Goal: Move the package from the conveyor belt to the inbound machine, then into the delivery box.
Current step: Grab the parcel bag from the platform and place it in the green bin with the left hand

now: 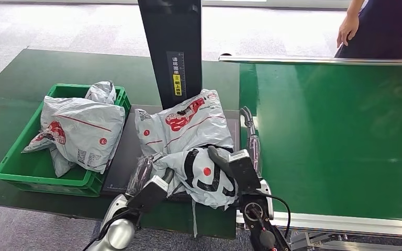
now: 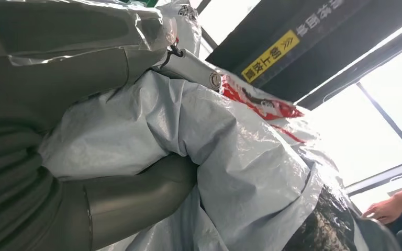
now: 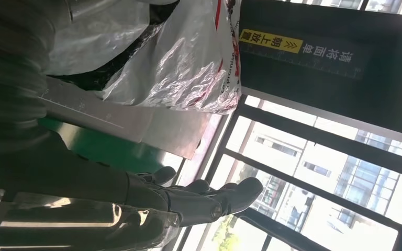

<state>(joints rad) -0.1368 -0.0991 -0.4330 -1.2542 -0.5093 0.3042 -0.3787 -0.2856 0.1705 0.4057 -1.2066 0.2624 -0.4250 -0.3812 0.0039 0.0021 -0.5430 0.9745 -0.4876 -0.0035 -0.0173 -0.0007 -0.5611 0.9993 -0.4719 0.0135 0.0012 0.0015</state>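
While package (image 1: 188, 125) lies on inbound machine platform (image 1: 123, 162) under black column (image 1: 171, 47), my left hand (image 1: 142, 175) presses its edge, grasp unclear; my right hand (image 1: 251, 136) alongside, fingers apart, empty; green box (image 1: 15, 167) holds parcels.

silver arms (image 1: 118, 230) | black forearms | dark fingers (image 3: 230, 196) | black cable (image 1: 282, 204)
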